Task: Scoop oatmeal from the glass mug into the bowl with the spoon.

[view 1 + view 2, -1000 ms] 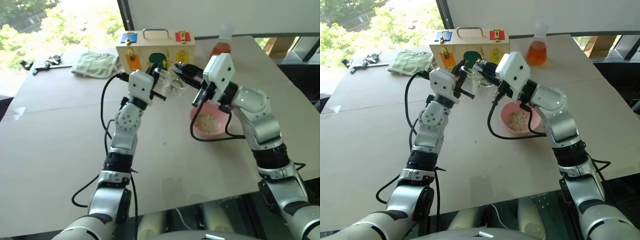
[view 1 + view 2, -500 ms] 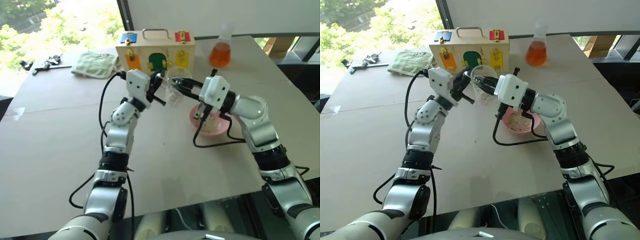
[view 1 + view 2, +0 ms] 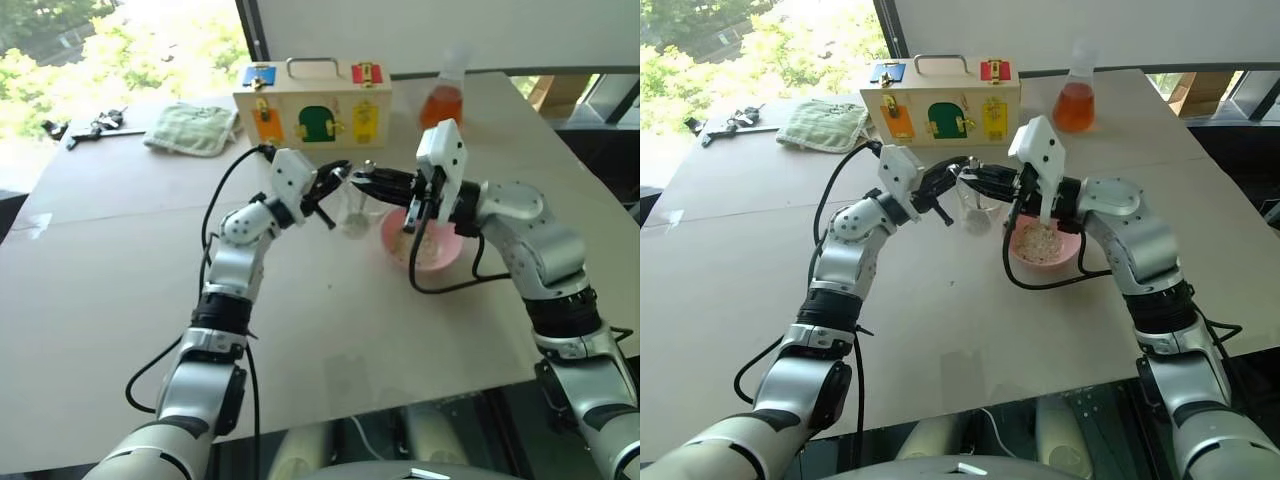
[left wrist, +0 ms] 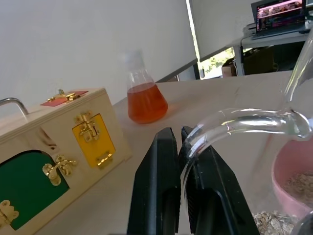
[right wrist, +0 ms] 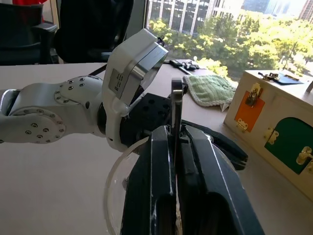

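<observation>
A pale surface [image 3: 750, 300] stands by a bright window, with a wooden latch box [image 3: 940, 100], a green cloth [image 3: 822, 125] and a flask of orange liquid [image 3: 1075, 100] along its far side.

The left tool [image 4: 183, 147] is pressed together, pinching the thin handle of the glass mug [image 3: 975, 205], so the mug sits just beyond its tips, low over the surface; whether it rests there I cannot tell. The right tool [image 5: 174, 142] is also clamped tight, pinching the handle of the spoon [image 5: 176, 105], which runs down from between its fingers into the mug. The pink bowl [image 3: 1070, 250] lies just below and behind the right tool, already holding some oatmeal [image 3: 1040, 238]. A little oatmeal seems to lie in the mug's bottom in the left wrist view.

The risks, as I judge them: the mug hangs on a thin glass handle, so a push from the spoon could twist it in the pinch or tip it. The two tools are close, and a clumsy dip could knock them together. A loaded spoon tilting on the way to the bowl would scatter flakes on the surface.
</observation>
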Controlling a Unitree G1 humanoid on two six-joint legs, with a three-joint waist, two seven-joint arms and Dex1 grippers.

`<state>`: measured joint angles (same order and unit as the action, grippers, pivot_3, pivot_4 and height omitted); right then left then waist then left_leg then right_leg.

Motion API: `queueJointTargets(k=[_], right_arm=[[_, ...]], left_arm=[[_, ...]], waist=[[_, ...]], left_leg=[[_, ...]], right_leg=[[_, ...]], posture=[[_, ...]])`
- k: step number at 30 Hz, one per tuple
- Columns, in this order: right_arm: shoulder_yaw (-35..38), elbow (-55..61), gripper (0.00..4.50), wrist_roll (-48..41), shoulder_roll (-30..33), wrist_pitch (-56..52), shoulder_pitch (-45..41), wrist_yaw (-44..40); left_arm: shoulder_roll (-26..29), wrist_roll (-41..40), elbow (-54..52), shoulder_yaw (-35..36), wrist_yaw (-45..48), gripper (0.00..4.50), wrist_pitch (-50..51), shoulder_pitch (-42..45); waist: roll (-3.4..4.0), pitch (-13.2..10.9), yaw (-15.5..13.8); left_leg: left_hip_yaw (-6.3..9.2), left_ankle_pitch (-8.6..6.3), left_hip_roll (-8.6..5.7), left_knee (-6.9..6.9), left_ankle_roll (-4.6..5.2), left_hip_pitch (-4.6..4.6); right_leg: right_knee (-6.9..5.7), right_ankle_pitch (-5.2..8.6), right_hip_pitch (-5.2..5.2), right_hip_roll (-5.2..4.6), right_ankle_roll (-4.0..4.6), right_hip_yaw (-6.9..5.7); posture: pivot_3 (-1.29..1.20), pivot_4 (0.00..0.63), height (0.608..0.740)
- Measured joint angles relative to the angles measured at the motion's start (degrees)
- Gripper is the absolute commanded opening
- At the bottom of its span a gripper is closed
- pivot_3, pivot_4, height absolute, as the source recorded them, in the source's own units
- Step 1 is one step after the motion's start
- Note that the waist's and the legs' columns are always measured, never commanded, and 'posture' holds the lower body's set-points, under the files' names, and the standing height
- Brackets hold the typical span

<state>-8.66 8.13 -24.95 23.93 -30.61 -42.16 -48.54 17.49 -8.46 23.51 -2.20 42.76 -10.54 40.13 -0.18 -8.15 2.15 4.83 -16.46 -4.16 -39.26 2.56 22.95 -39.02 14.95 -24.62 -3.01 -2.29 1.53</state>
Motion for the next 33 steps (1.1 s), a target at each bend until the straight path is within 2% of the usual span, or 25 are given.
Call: queueJointTargets(k=[4, 7, 12, 13, 19, 28, 33], right_arm=[[2.69, 0.81, 0.0, -3.77, -0.28, -13.97, -1.06, 4.74], [7.62, -0.59, 0.0, -7.62, -3.7, -25.65, -2.36, 10.93], [15.4, -2.08, 0.0, -11.81, -9.3, -38.08, -4.53, 19.68], [18.72, -2.78, 0.0, -12.82, -11.98, -41.7, -4.91, 23.11], [24.95, -4.3, 0.0, -14.12, -15.92, -47.4, -6.35, 30.47], [28.12, -5.98, 0.0, -15.1, -17.18, -47.41, -6.86, 35.02], [32.94, -6.99, 0.0, -16.62, -17.87, -47.43, -9.05, 38.42]], left_arm=[[0.44, 1.08, 2.73, -0.36, 0.65, 0.01, -0.41, 0.64], [1.72, 3.1, 4.91, -0.69, 0.66, 0.01, -0.64, 1.93], [2.51, 5.6, 6.02, -0.92, 0.53, 0.01, -0.8, 3.45], [2.83, 6.34, 6.61, -1.35, 0.61, 0.01, -0.75, 3.97], [3.28, 7.65, 6.79, -2.38, 0.78, 0.01, 0.07, 4.33], [1.97, 5.99, 6.2, -2.06, -0.11, 0.01, 5.22, 4.45], [1.57, 4.46, 4.29, -0.56, -1.17, 0.01, 8.96, 3.92]], waist=[[0.0, 0.0, 0.05], [0.0, 0.0, 0.13], [0.0, 0.0, 0.08], [0.0, 0.0, 0.08], [0.01, 0.0, 0.22], [0.01, 0.0, 0.35], [0.01, 0.0, 0.35]], left_leg=[[0.0, 0.0, 0.0, 0.01, 0.0, 0.01], [0.0, 0.0, 0.0, 0.03, 0.0, 0.01], [0.01, 0.0, -0.04, 0.04, 0.0, 0.04], [0.02, 0.0, -0.07, 0.04, 0.0, 0.04], [0.03, 0.0, -0.11, 0.04, 0.0, 0.04], [0.01, 0.0, -0.11, 0.04, 0.01, 0.04], [0.0, 0.0, -0.11, 0.04, 0.01, 0.04]], right_leg=[[-0.02, 0.0, -0.01, 0.0, 0.0, 0.02], [-0.07, 0.0, -0.05, 0.0, 0.0, 0.06], [-0.04, 0.0, -0.06, -0.03, 0.0, 0.05], [-0.05, 0.0, -0.06, -0.05, 0.0, 0.04], [-0.09, 0.0, -0.09, -0.07, 0.0, 0.05], [-0.16, 0.0, -0.11, -0.06, 0.0, 0.07], [-0.21, 0.0, -0.15, -0.06, 0.0, 0.09]], posture=[[0.0, 0.15, 0.74], [0.0, 0.15, 0.74], [0.0, 0.15, 0.74], [0.0, 0.15, 0.74], [0.0, 0.15, 0.74], [0.0, 0.15, 0.74], [0.0, 0.15, 0.74]])
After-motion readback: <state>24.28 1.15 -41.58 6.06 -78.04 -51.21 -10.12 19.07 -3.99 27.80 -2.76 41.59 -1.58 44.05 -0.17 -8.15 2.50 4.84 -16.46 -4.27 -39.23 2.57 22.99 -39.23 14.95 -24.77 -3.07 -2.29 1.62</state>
